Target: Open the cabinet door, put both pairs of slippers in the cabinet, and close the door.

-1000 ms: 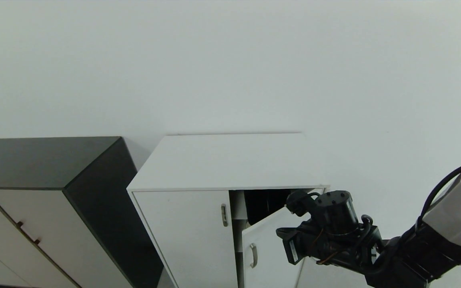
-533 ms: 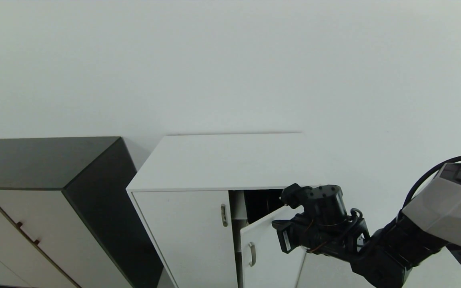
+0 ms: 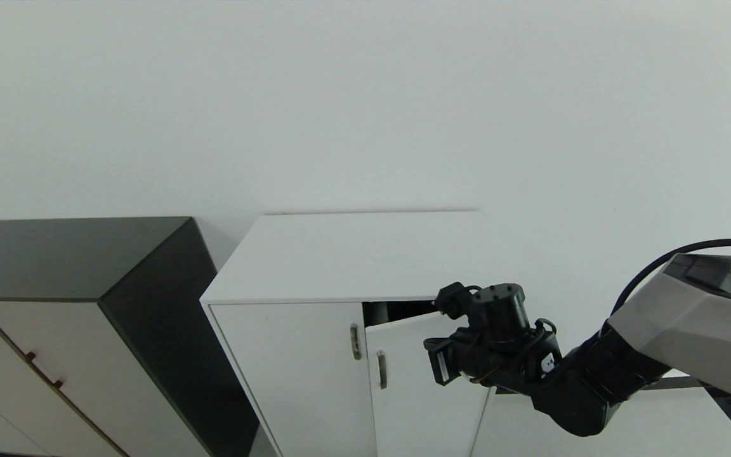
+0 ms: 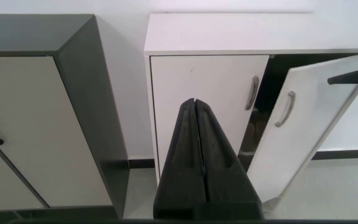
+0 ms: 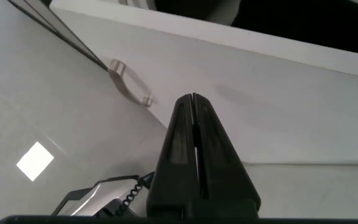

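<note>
Right hand (image 5: pixel 194 102), clenched on nothing, has pushed the cabinet door (image 3: pixel 426 381) from half-open to a narrow gap, so closing looks nearly finished.

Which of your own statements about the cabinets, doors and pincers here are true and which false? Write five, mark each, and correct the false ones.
1. The white cabinet has its right door ajar. True.
2. The left door stands wide open. False: it is shut.
3. The right pincer is shut. True.
4. The left pincer grips a door handle. False: it is shut on nothing, apart from the cabinet.
5. The dark cabinet stands on the white cabinet's right. False: it stands on its left.
</note>
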Robot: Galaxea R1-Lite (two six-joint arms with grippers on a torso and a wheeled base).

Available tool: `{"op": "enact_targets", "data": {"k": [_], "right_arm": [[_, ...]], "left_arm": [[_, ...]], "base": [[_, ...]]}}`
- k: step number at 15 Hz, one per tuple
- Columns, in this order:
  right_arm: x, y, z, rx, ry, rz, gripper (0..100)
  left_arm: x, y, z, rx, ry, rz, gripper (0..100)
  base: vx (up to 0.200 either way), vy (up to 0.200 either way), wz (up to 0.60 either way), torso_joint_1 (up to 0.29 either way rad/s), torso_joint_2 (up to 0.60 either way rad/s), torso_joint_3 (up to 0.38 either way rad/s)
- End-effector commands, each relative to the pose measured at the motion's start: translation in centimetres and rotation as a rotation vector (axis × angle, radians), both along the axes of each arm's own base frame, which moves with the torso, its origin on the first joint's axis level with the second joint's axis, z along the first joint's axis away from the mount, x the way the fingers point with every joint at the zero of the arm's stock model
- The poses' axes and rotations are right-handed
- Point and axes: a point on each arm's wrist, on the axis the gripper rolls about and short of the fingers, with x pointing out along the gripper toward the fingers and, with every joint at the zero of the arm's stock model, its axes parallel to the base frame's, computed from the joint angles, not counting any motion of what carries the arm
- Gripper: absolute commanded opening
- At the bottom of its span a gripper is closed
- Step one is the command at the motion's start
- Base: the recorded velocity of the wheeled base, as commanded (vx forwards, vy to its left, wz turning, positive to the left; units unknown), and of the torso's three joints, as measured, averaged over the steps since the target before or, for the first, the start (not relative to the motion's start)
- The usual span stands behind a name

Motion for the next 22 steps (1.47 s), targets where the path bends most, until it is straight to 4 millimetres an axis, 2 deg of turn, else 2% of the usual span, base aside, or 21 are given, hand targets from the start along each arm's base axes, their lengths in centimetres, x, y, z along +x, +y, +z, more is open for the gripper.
{"op": "enact_targets", "data": {"k": [1,7,13,22], "right_arm": [[0.6,0.3,0.0,0.007,-0.008,-0.002,0],[1.6,0.0,-0.5,0.006,0.0,-0.027,0],[3.0,0.0,-0.1,0.006,0.0,-0.047,0],[3.7,0.1,0.3,0.005,-0.001,-0.056,0]], "left_arm": [[0.0,0.0,0.0,-0.001,0.001,0.0,0],[0.0,0.0,0.0,-0.001,0.001,0.0,0],[0.0,0.0,0.0,-0.001,0.001,-0.001,0],[0.0,0.0,0.0,-0.001,0.001,0.0,0]], "base": [[0.0,0.0,0.0,0.0,0.0,0.0],[0.0,0.0,0.0,0.0,0.0,0.0],[0.0,0.0,0.0,0.0,0.0,0.0],[0.0,0.0,0.0,0.0,0.0,0.0]]}}
